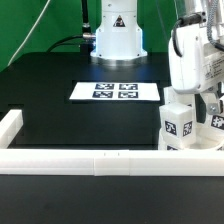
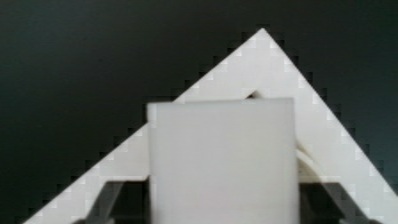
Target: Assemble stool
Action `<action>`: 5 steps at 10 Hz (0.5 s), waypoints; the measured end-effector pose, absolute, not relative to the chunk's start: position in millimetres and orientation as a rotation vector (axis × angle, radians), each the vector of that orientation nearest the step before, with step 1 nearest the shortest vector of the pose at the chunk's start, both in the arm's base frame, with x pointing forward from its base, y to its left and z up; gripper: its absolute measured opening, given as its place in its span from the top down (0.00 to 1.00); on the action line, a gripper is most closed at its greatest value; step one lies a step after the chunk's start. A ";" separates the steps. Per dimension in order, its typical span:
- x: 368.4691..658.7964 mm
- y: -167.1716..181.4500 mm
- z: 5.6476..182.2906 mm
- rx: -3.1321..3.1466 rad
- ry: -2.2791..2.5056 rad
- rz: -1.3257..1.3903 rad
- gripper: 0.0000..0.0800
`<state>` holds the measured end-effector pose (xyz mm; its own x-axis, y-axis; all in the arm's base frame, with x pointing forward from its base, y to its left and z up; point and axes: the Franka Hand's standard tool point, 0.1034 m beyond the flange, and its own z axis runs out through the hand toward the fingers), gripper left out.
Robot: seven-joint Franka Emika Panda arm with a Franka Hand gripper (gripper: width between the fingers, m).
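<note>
Running along the near edge of the black table (image 1: 50,110), the long white rail (image 1: 100,162) crosses the whole width and turns up in a short arm at the exterior view's left. Between that corner and the marker board (image 1: 116,91), the dark surface gives broad open room. The board lies flat in the middle, well short of the rail, with the arm's white base (image 1: 116,38) standing beyond it at the far side.

At the exterior view's right the room narrows. A white blocky leg (image 1: 178,120) stands upright there, close behind the rail, showing black-and-white square tags on its faces. A second tagged piece (image 1: 213,131) sits just beside it, further right; part of it is cut off by the picture's edge. The gripper (image 1: 196,100) hangs directly above and against the second piece.

From the wrist view, the second piece fills the middle as a plain white block, its tags not visible. Dark fingers (image 2: 118,200) flank its two sides low down, so the jaws appear closed on the piece. Behind it a white triangular piece (image 2: 263,60) comes to a point against the black table.
</note>
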<state>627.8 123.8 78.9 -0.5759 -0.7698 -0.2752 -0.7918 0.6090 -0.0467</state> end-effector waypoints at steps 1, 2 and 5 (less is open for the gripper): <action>628.2 124.0 79.8 -1.278 2.567 0.117 0.32; 628.8 127.5 87.7 -1.308 2.549 0.129 0.32; 632.3 131.9 102.3 -1.389 2.480 0.121 0.20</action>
